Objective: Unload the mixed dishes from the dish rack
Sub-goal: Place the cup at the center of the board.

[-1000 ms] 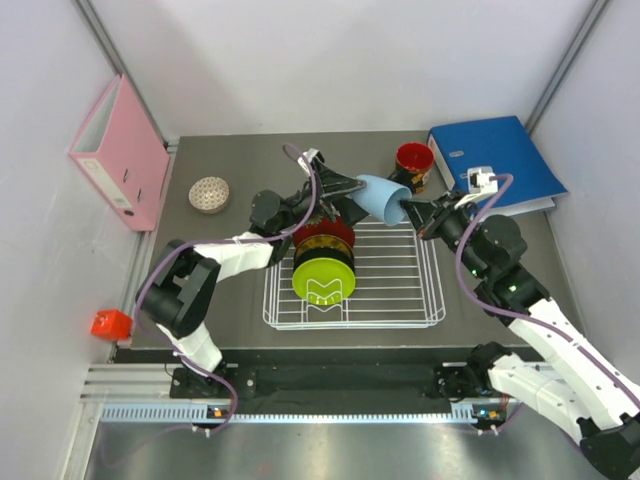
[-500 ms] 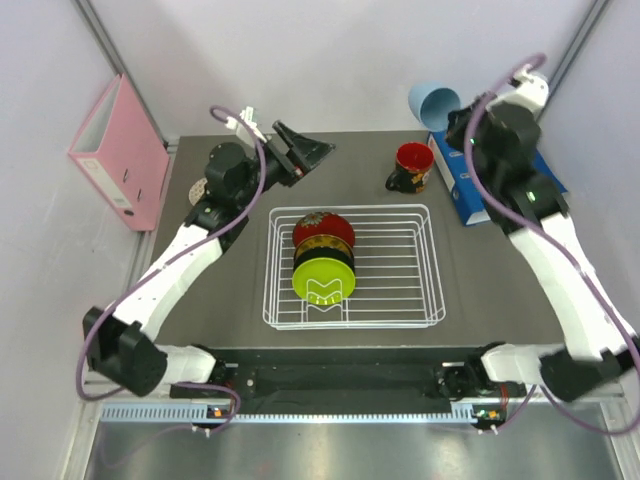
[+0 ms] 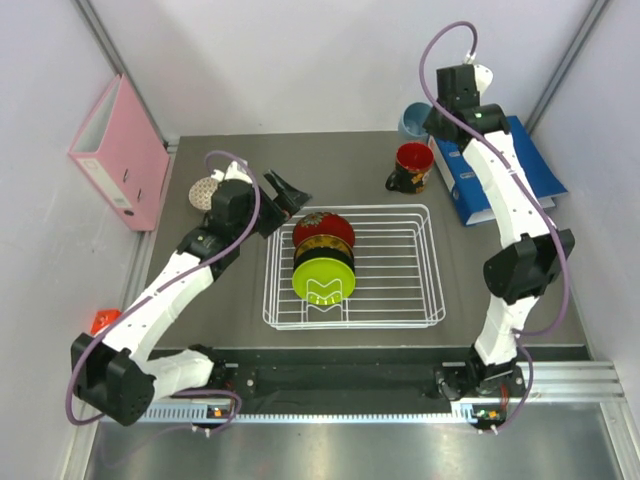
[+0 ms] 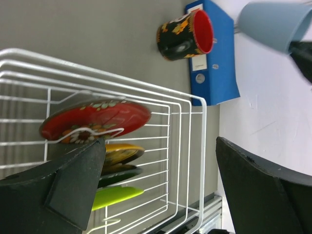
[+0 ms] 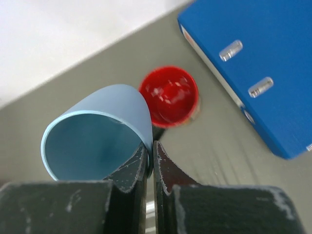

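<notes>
The right pincer (image 5: 151, 146) pinches the light-blue cup (image 5: 95, 131) by its rim, aloft beyond the far right corner of the dish rack (image 3: 400, 300). It should be lowered upright onto the surface (image 3: 360, 170), clear of the red-rimmed mug (image 3: 412, 165), before letting go. The left pincer (image 3: 288, 192), spread wide, hovers by the rack's far left corner.

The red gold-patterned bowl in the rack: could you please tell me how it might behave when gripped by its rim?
The red gold-patterned bowl looks rigid and glossy, so a pinch may slip. It stands on edge in the dish rack, so, being round, it could roll or tip once freed.
</notes>
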`<state>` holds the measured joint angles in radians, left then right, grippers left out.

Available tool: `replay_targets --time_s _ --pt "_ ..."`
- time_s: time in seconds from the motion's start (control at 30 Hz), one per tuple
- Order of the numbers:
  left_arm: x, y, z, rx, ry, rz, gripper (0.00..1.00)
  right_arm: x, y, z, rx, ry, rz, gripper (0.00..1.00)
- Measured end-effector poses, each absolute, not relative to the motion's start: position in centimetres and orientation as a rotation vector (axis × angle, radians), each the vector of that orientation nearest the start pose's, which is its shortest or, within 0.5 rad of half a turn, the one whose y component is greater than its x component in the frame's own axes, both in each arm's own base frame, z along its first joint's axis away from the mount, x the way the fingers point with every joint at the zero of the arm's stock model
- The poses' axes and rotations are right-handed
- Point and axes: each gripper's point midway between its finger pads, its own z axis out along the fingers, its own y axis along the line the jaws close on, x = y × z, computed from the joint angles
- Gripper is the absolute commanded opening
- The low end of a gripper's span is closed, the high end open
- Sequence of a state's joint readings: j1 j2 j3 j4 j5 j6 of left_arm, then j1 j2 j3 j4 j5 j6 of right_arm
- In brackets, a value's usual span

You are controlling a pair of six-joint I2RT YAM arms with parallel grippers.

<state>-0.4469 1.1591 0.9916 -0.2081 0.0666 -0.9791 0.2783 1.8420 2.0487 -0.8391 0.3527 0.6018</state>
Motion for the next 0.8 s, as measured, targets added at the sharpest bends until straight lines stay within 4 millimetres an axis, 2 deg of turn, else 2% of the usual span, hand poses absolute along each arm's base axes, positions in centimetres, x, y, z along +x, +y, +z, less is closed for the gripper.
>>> replay_targets --time_s 0.13,0.3,0.4,0.6,0.7,0.73,0.77,0.8 --pt "32.4 -20.5 24.8 -0.543 2.05 -0.965 0.99 50.7 9.7 31.7 0.563 2.053 0.144 0.0" --pt "32.3 -20.3 24.1 -0.574 2.067 -0.951 0.99 51.9 8.8 30.4 0.596 2.07 0.123 0.0" --pt "32.1 -20.2 23.3 -0.59 2.082 -0.944 0.99 52.3 8.7 28.2 0.607 2.109 0.1 0.0" --pt "31.8 -20.1 22.2 -0.602 2.106 -0.933 0.99 50.8 8.3 21.4 0.616 2.254 0.018 0.0" --pt "31.7 -20.2 22.0 -0.607 2.112 -0.94 0.99 50.7 8.3 20.0 0.623 2.27 0.006 0.0" --pt "31.7 -20.2 22.0 -0.607 2.115 -0.943 0.99 50.9 8.3 20.0 0.623 2.263 0.011 0.03" --pt "31.7 -20.3 21.9 -0.609 2.117 -0.945 0.99 51.0 8.3 20.0 0.624 2.258 0.015 0.1" --pt "31.6 -20.3 21.9 -0.61 2.118 -0.945 0.99 51.1 8.2 20.1 0.625 2.256 0.016 0.24"
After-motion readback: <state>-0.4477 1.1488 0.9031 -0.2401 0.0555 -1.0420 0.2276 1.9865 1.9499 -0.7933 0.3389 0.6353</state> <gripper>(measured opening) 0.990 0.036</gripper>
